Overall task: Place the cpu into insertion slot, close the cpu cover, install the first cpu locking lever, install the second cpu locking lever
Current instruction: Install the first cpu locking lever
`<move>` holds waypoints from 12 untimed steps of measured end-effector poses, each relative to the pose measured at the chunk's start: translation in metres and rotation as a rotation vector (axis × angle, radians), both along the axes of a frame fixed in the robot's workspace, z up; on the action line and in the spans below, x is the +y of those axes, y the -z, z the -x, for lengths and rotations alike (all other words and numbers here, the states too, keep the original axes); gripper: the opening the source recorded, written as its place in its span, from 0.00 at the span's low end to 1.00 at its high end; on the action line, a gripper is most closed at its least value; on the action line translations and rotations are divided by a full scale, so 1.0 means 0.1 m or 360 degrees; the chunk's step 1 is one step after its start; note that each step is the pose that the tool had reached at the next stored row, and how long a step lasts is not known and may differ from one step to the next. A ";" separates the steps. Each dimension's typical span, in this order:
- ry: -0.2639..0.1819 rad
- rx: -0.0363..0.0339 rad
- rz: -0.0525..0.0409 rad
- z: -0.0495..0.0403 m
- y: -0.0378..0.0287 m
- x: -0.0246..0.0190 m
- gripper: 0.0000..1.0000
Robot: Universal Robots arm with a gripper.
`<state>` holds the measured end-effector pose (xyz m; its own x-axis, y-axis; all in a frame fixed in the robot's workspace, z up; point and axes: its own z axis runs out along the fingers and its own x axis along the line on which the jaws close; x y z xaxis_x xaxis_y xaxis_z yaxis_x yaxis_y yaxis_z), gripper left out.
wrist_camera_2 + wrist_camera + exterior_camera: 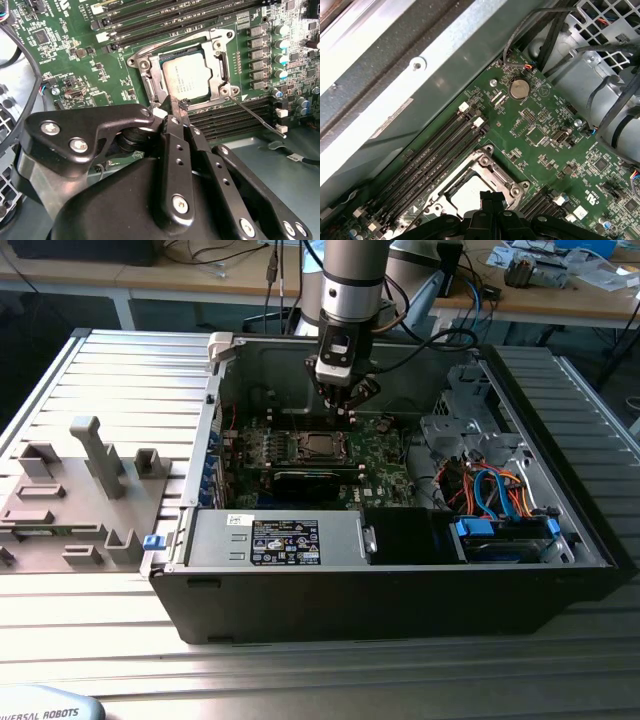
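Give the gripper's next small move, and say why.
Probably shift the shut gripper toward the lever's free end. The cpu already lies under the cover. The lever slants away from the cover, seemingly unlatched, and the gripper sits at the cover's edge.

cpu [192, 75]: a dull silver top is seen, marked with faint dark print.
cpu cover [220, 62]: silver-grey metal is shown around the chip.
motherboard [75, 60]: green is seen, dotted with small black and silver parts.
memory slots [432, 152]: black is shown, tipped with white latches.
coin cell [519, 89]: shiny silver is seen.
gripper [176, 106]: black is shown, studded with silver screws.
computer case [400, 605]: black is seen outside, grey metal inside.
cables [490, 485]: blue and orange are seen at the exterior view's right.
fixture tray [70, 490]: plain grey is shown at the exterior view's left.
table [300, 665]: silver-grey is seen, striped with ridges.
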<state>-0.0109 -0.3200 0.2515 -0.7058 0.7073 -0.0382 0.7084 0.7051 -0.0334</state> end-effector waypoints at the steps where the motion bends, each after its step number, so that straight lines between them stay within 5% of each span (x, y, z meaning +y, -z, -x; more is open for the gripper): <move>1: -0.0002 0.0000 0.0000 0.000 0.000 0.000 0.11; 12: -0.0032 0.0000 0.0000 0.000 0.000 0.000 0.11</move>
